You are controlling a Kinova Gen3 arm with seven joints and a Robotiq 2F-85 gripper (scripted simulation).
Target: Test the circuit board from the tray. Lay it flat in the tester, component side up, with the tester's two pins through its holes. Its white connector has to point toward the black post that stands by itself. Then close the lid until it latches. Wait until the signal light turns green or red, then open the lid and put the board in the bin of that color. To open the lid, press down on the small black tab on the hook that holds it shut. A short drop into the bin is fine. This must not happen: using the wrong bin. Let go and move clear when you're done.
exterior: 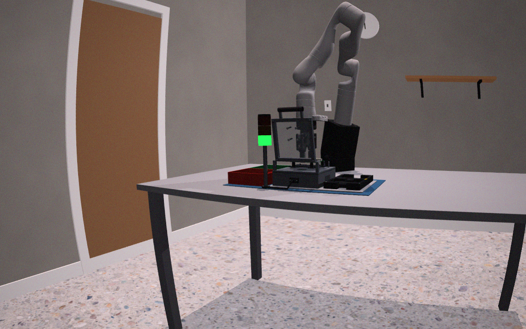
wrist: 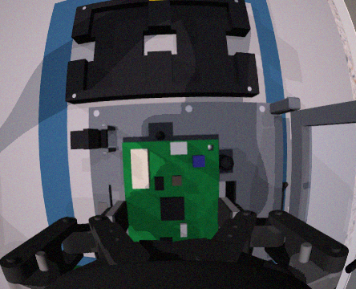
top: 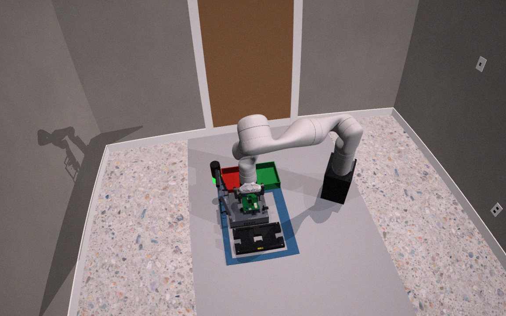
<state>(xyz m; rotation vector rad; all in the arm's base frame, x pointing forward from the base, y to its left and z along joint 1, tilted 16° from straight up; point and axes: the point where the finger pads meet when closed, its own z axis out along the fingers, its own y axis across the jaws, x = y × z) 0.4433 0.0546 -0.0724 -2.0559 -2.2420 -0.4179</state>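
Observation:
My gripper (top: 250, 196) (exterior: 306, 154) (wrist: 172, 211) is shut on the circuit board (top: 250, 202) (wrist: 171, 181), fingers at its two side edges. The board is level, component side up, slightly above the tester (top: 247, 221) (exterior: 281, 176) (wrist: 246, 120). Its long white connector (wrist: 139, 168) is near the left edge in the wrist view. The lid (exterior: 292, 120) (wrist: 334, 114) stands open. The signal light (top: 214, 180) (exterior: 264, 140) is green. The green bin (top: 266, 176) and red bin (top: 231, 180) (exterior: 248, 177) are behind the tester. The board's underside is hidden.
The black tray (top: 247, 235) (exterior: 350, 182) (wrist: 126, 76) holds no board and lies in front of the tester. A black latch hook (wrist: 89, 138) sticks out at the tester's side opposite the lid. The upright lid and signal pole (exterior: 265, 163) stand close beside the gripper.

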